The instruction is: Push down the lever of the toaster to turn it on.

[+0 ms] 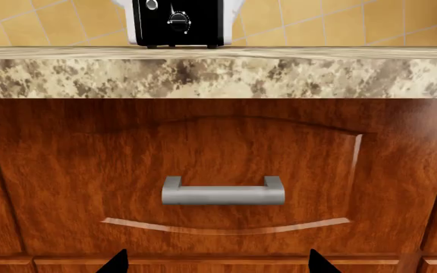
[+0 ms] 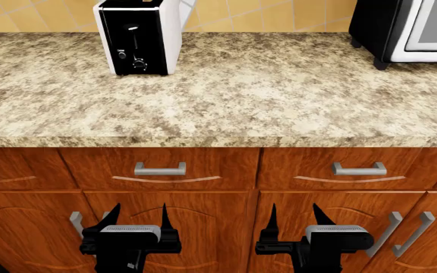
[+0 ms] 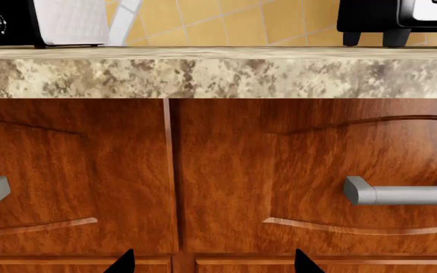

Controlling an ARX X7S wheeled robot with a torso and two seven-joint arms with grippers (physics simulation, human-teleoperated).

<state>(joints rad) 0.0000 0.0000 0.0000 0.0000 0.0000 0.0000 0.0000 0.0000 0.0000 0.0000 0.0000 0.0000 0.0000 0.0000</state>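
Head view: glossy black-fronted white toaster point(image 2: 139, 37), lever point(image 2: 132, 27) up, on speckled granite counter point(image 2: 241, 91); microwave point(image 2: 408, 28) far right; left gripper point(image 2: 136, 219), right gripper point(image 2: 293, 219) both wide open, empty, before wood drawers point(image 2: 203, 170).

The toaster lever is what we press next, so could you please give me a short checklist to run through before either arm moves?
1. Lever at the top of its slot, not yet pressed: ok.
2. Toaster upright on the countertop, front panel toward the robot: ok.
3. Left gripper open and empty: ok.
4. Right gripper open and empty: ok.
5. A gripper near the lever: not ok; both hang low in front of the cabinet doors, below the counter edge.
6. Lever seen by a wrist camera: not ok; the left wrist view shows only the dial and the panel's lower part.
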